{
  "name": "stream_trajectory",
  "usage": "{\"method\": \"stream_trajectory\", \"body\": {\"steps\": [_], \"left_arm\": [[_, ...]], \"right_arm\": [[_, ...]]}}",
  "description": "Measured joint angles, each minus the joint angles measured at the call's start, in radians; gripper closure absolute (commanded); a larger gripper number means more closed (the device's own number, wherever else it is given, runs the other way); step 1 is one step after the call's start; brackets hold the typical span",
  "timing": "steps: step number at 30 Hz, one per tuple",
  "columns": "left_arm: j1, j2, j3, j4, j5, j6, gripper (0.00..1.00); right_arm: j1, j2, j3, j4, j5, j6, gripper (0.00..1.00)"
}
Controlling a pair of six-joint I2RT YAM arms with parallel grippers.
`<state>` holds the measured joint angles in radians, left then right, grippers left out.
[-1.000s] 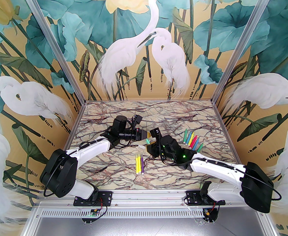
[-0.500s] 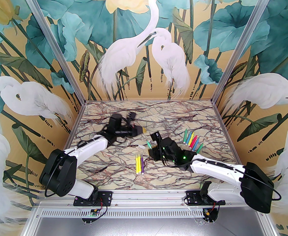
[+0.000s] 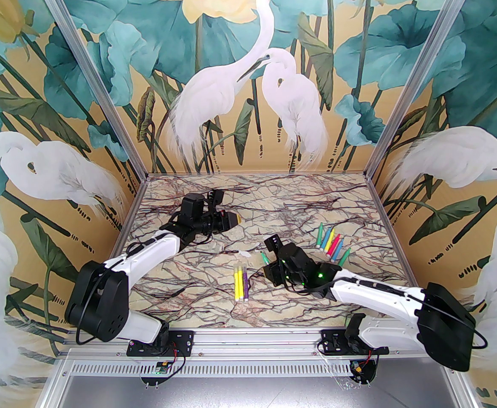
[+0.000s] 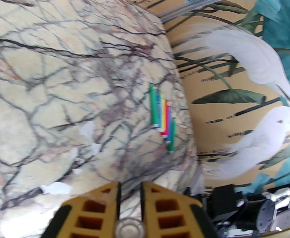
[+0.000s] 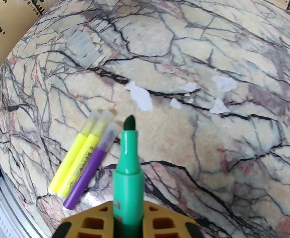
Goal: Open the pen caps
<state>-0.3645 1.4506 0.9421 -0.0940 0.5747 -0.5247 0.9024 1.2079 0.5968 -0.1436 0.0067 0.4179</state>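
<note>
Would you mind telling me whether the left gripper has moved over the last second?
Yes. The left gripper, shut on a clear pen cap, has drawn back to the left and toward the far wall, farther from the three capped pens.

1. The left tool (image 3: 233,218) hangs over the rear left part of the bench (image 3: 197,279), with a pen cap (image 4: 130,228) between its fingers.
2. The right tool (image 5: 129,207) is nearer the arm bases, around mid-bench, well apart from the left tool.
3. The held pen (image 5: 128,162) sticks out of the right tool above the bench, its tip toward the rear.
4. Three pens (image 3: 241,282) lie side by side, touching, just left of the right tool, capped ends pointing rearward.
5. Loose caps (image 5: 83,46) lie in a row behind and left of the three pens.
6. A row of pens (image 3: 331,245) lies on the bench's right side, behind and right of the right tool.
</note>
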Motion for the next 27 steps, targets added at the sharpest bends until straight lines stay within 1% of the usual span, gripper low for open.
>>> {"method": "stream_trajectory", "body": {"steps": [7, 13, 18, 27], "left_arm": [[0.011, -0.032, 0.027, -0.162, -0.175, 0.098, 1.0], [0.043, -0.031, 0.027, -0.276, -0.337, 0.145, 1.0], [0.07, -0.043, 0.014, -0.312, -0.448, 0.164, 1.0], [0.124, -0.056, -0.031, -0.342, -0.568, 0.178, 1.0]], "right_arm": [[-0.031, -0.048, -0.014, -0.034, 0.065, 0.024, 1.0], [-0.078, -0.091, -0.021, -0.066, 0.126, 0.061, 1.0], [-0.12, -0.138, -0.041, -0.101, 0.177, 0.105, 1.0], [-0.193, -0.249, -0.097, -0.175, 0.251, 0.182, 0.99]]}}
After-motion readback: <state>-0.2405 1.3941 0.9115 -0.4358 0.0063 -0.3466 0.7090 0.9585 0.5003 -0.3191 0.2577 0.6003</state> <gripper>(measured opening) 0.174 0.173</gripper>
